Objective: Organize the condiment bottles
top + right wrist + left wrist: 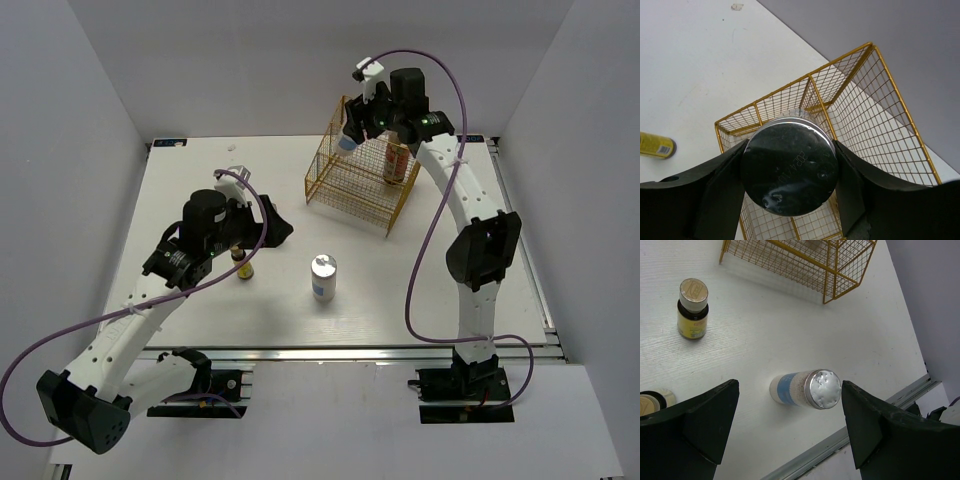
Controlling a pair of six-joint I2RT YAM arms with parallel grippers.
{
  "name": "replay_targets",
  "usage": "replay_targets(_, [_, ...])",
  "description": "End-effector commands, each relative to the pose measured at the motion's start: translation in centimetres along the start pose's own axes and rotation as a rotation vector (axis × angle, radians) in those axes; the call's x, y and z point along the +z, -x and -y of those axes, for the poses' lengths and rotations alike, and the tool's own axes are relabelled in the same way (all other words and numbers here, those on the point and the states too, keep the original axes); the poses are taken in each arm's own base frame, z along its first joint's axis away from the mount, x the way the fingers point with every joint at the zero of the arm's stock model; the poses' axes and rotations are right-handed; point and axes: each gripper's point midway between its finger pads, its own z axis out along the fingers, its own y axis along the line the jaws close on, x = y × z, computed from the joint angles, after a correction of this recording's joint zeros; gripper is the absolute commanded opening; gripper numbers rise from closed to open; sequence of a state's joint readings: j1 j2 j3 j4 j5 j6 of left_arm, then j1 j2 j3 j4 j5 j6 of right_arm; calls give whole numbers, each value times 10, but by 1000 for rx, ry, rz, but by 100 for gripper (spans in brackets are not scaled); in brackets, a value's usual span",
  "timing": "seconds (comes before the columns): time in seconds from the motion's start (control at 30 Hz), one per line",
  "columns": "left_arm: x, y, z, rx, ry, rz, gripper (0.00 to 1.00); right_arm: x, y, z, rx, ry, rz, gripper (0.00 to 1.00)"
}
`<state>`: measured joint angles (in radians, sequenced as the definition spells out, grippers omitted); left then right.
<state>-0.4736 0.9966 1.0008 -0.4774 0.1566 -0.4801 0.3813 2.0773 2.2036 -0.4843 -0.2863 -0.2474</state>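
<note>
1. Clamping the tall black-capped bottle (788,160) by its top, the right gripper (788,187) is holding it over the inside of the gold wire rack (880,115).
2. The left gripper (789,405) is gaping wide, gripping nothing; the white silvery-lidded bottle (807,389) is standing below, between its fingers, untouched.

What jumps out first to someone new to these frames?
The right end effector grips a white bottle over the gold wire rack at the far side of the table. The left end effector hangs open over the left half, with a silvery-lidded bottle standing mid-table.
</note>
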Motion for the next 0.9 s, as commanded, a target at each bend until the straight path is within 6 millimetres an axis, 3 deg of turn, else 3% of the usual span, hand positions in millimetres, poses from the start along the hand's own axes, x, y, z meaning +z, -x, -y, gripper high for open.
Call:
replay_targets(0.0, [-3, 3, 0, 0, 3, 24, 93, -12, 51, 15, -78, -71, 163, 0])
replay_targets(0.13, [-2, 2, 0, 7, 3, 18, 93, -4, 40, 16, -69, -68, 139, 0])
replay_targets(0.4, [-1, -1, -1, 7, 2, 12, 93, 16, -3, 20, -48, -78, 37, 0])
replay_targets(0.87, [-2, -3, -2, -2, 5, 10, 93, 37, -44, 29, -36, -115, -52, 3])
